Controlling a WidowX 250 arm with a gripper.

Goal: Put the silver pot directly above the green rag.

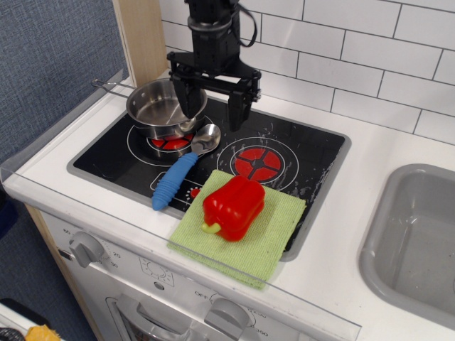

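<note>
Silver pot [161,109] sits just left of gripper [212,112], jaws spread wide, empty; green rag [242,226] lies nearer camera.

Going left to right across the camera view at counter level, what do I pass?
Pot → spoon → pepper on the rag → sink. The gripper, open, hangs above between pot and right burner.
</note>
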